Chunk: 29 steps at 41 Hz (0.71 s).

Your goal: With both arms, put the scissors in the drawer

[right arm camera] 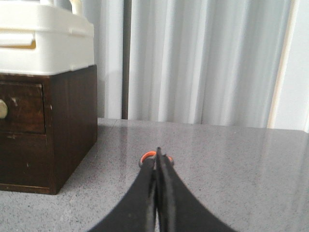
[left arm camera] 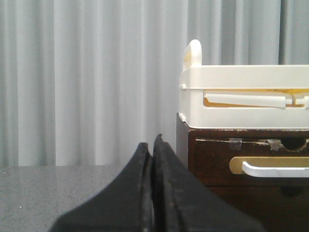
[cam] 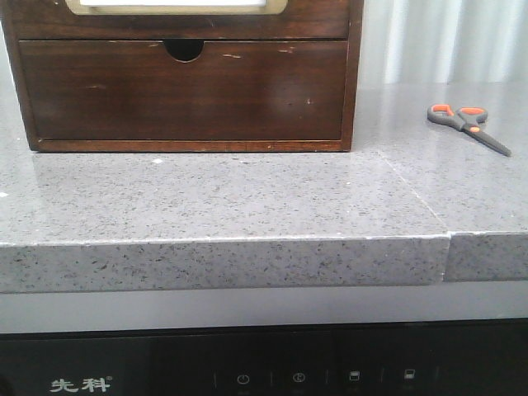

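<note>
Brass-framed drawer (cam: pixel 177 21) — top cropped.

Both the left gripper (left arm camera: pixel 152 145) and right gripper (right arm camera: pixel 158 157) have matte black fingers, broad-based, tapering to thin tips

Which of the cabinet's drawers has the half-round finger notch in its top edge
The plain lower drawer, whose front is bare dark wood with the notch at top centre. The drawer above it carries a brass-coloured frame around a white panel instead.
</note>
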### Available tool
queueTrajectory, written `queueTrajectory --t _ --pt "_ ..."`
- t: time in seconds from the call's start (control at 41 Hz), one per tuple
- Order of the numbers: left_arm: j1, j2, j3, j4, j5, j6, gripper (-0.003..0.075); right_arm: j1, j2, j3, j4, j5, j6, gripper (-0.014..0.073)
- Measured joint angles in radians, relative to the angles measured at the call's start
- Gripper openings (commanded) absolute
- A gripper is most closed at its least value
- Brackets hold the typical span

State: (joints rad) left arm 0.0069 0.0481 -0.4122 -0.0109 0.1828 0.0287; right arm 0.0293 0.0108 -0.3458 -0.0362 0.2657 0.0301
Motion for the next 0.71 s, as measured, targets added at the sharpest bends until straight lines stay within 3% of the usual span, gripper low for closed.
queueTrajectory --t 0.269,0.513,0.708 --pt "0.0 0.207 -0.238 0.0 0.288 0.0 -0.002 0.0 0.175 -0.246 0.0 0.276 0.0 -0.0057" --pt "0.0 0.315 -0.253 0.0 0.396 0.0 -0.002 0.0 0.335 -0.279 -0.002 0.45 0.0 -0.0057" --pt "0.0 0.34 -0.248 0.0 0.44 0.0 -0.002 0.0 0.424 -0.279 -0.023 0.482 0.0 -0.0057"
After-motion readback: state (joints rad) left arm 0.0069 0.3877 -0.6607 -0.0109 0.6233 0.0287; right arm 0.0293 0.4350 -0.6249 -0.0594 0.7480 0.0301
